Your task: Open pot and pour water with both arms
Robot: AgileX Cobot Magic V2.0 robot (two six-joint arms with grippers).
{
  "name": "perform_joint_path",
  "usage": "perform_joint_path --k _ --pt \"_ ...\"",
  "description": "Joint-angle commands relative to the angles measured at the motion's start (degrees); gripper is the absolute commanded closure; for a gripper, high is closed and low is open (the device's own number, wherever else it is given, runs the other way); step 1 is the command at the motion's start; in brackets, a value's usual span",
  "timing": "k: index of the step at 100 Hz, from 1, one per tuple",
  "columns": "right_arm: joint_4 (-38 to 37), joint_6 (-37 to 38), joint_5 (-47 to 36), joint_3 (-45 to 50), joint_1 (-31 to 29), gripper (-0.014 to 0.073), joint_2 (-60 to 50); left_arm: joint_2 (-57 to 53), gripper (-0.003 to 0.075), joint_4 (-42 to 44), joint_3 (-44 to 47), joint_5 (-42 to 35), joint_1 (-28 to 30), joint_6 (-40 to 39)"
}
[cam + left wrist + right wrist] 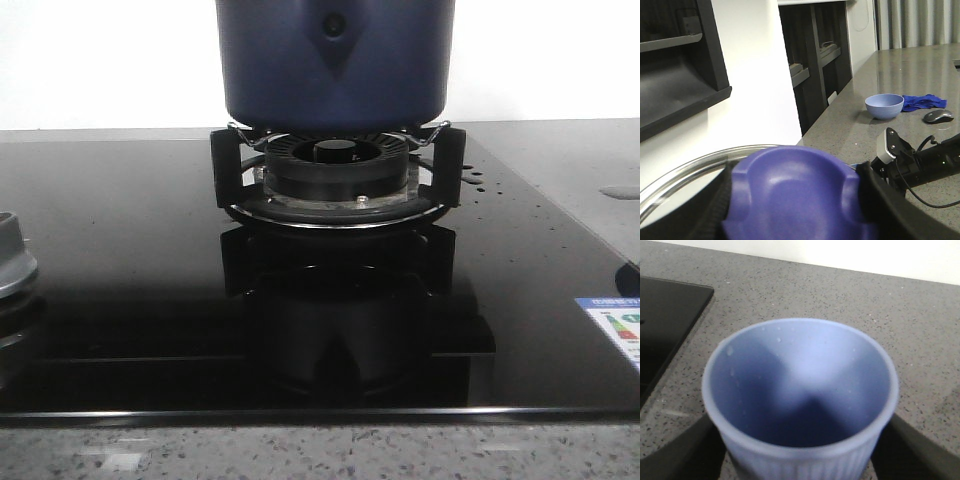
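Dark navy, matte and cylindrical, your pot [335, 65] sits on the black pronged trivet [337, 175] over the round burner [335, 170], toward the far edge of the glossy black glass hob [140, 300]. Only a dark tip of your right pincer shows in the front view, so you can't place the pot against the left one there. Your left pincer [795, 200] holds the purple-blue moulded knob [795, 195] of a lid with a silvery metal rim [695, 167], one dark finger on each side. Your right pincer [802, 440] holds a pale blue ribbed cup [800, 395] over speckled grey stone counter [840, 295], beside the hob's corner.
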Motion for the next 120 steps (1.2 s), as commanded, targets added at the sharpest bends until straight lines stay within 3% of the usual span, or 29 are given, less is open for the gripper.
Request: perform_joint_path --k 1,15,21,51,90,98,104,119,120 --pt "1.15 0.0 -3.06 -1.3 -0.48 0.0215 -1.22 -1.78 0.0478 -5.15 -1.9 -0.53 0.06 -0.52" --pt "1.15 2.14 -3.69 -1.3 -0.48 -0.002 -1.72 -1.78 0.0478 -5.15 -1.9 -0.29 0.06 -0.52" --pt "1.15 2.7 -3.69 -1.3 -0.48 -0.0074 -2.11 -1.78 0.0478 -5.15 -1.9 -0.29 0.06 -0.52" --pt "1.15 4.29 -5.42 -1.3 -0.48 -0.0055 -11.3 -0.98 0.0478 -4.07 -1.9 -0.59 -2.72 -0.52" --pt "1.15 10.49 -6.85 -1.3 -0.22 -0.0049 -26.09 9.76 0.0478 -6.82 -1.9 -4.66 -8.54 2.54" --pt "1.15 13.08 -6.94 -1.3 0.27 0.0036 -28.66 12.01 0.0478 -8.94 -1.9 -5.48 -9.89 3.76" --pt "0.77 14.99 -7.08 -1.3 0.95 0.0153 -30.56 13.7 0.0478 -10.73 -1.9 -5.5 -10.58 4.99" --pt "0.66 15.02 -7.18 -1.3 2.29 0.0665 -34.78 17.04 0.0478 -10.84 -2.01 -6.03 -11.4 6.11" --pt "0.66 15.02 -7.05 -1.3 2.3 0.0664 -34.94 17.25 0.0478 -10.84 -2.01 -6.03 -11.4 6.11"
